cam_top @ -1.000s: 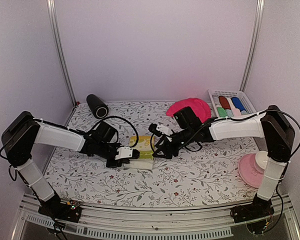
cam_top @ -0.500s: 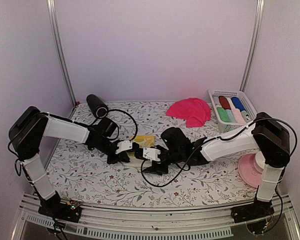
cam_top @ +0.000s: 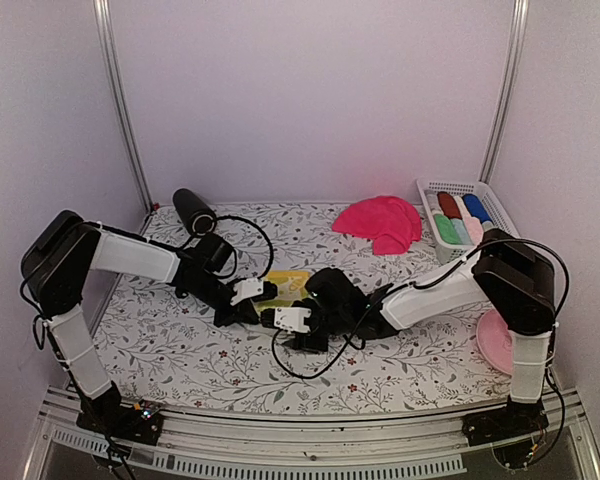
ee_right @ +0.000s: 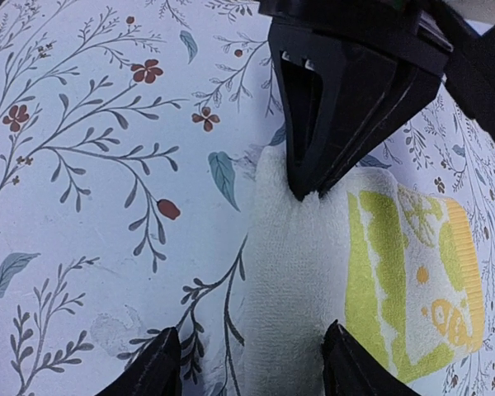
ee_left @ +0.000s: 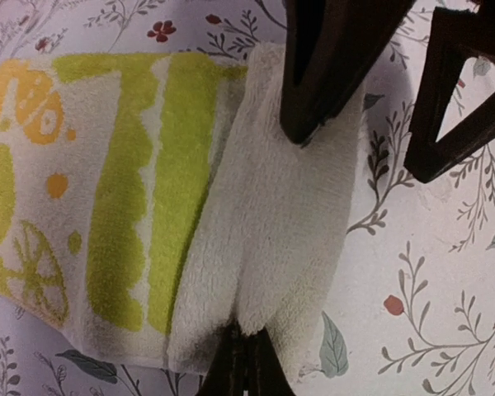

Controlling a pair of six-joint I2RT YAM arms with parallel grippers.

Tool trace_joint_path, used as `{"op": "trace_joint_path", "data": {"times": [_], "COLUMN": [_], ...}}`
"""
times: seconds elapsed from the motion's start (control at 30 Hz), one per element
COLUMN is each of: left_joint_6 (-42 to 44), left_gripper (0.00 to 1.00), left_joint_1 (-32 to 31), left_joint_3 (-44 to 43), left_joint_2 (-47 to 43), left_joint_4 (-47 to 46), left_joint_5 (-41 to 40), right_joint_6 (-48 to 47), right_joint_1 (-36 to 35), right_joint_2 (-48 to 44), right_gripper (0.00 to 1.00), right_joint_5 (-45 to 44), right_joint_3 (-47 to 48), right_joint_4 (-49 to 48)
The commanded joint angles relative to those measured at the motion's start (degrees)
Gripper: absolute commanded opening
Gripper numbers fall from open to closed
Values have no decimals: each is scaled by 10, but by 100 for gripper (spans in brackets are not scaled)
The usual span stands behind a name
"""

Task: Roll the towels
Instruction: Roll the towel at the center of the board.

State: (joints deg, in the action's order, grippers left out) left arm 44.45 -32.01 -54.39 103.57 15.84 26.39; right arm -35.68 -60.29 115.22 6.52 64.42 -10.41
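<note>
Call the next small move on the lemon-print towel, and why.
Probably open the left gripper to let go of the turned-over pale edge of the towel. The right gripper's jaws stand open astride that edge, while the left gripper is shut on the other end, so opening would free that end before rolling further.
</note>
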Motion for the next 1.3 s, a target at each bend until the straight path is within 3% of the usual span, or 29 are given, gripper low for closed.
{"op": "trace_joint_path", "data": {"times": [0.0,0.17,0.4,0.5,0.57,0.7,0.87,1.13,1.27], "left_joint_6": [-3,-1,5,10,11,15,29,104,119], "left_gripper": [0,0,3,10,23,50,61,62,61], "left_joint_1": [11,12,12,12,13,18,19,0,-37], "left_joint_3": [-3,-4,-1,4,11,44,128,317,363], "left_joint_2": [17,18,8,-3,-17,-67,-146,-279,-313], "left_joint_4": [24,28,38,39,33,-7,-101,-296,-363], "left_joint_5": [-12,-7,-2,-2,-4,-5,-20,-60,-92], "right_joint_6": [-6,-3,9,16,24,47,105,191,225], "right_joint_1": [-7,-10,-11,-11,-10,-8,10,48,66], "right_joint_2": [19,37,60,64,61,44,39,68,94], "right_gripper": [57,50,26,16,13,12,12,13,13], "right_joint_5": [-40,-68,-88,-74,-62,-4,88,234,279], "right_joint_3": [17,27,44,58,66,67,90,153,189], "right_joint_4": [5,12,39,59,70,92,142,217,252]}}
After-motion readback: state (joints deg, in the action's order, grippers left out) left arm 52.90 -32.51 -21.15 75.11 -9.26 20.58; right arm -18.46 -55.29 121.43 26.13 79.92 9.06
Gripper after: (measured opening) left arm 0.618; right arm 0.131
